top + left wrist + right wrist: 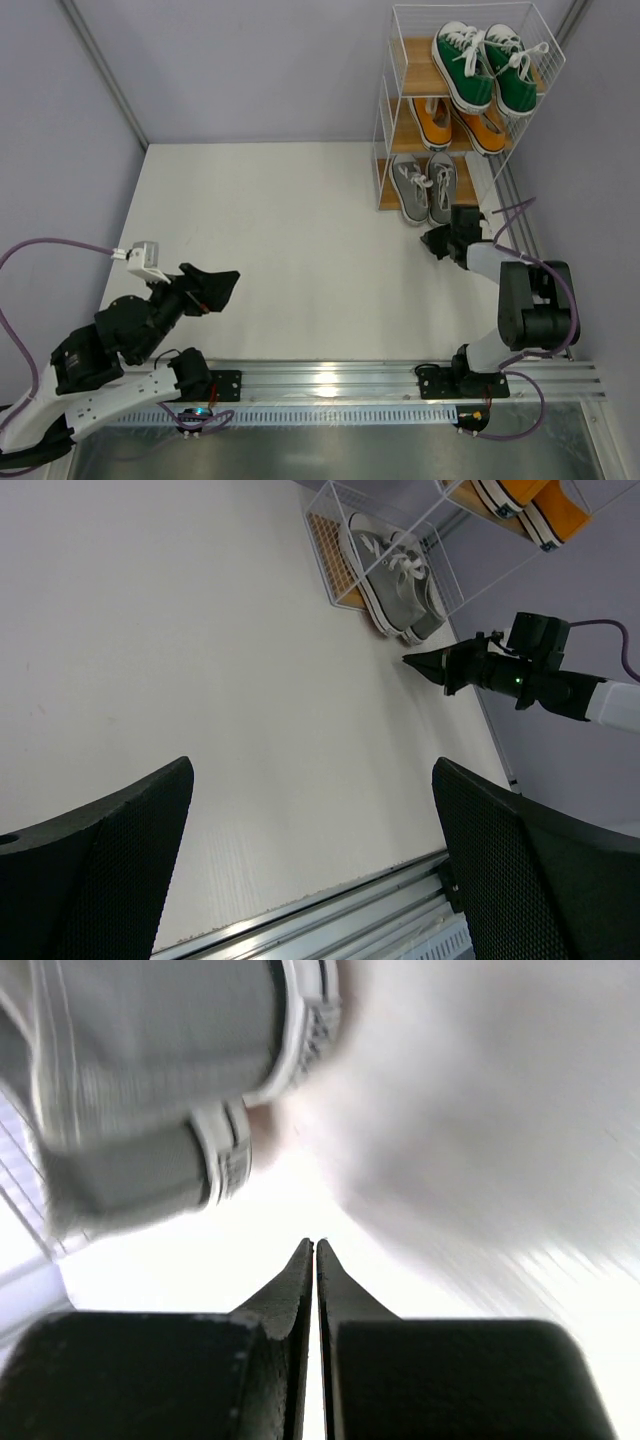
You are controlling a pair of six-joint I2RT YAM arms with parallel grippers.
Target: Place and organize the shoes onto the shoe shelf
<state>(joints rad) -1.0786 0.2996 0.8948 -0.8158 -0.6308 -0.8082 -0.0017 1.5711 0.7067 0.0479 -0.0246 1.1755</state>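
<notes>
A white desk (290,240) with a matte top fills most of the overhead view, closed in behind and at both sides by pale lavender walls (260,70). A thin grey metal bar (105,72) slants down the left wall to the desk's far left corner. Along the near edge lies a ribbed aluminium rail (330,380), with a brushed grey metal sheet (330,450) in front of it.

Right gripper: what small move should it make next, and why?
Probably draw the right gripper back toward its base: it is shut on nothing just outside the grey pair, and that, the orange pair and the green pair all sit on the shoe shelf.
</notes>
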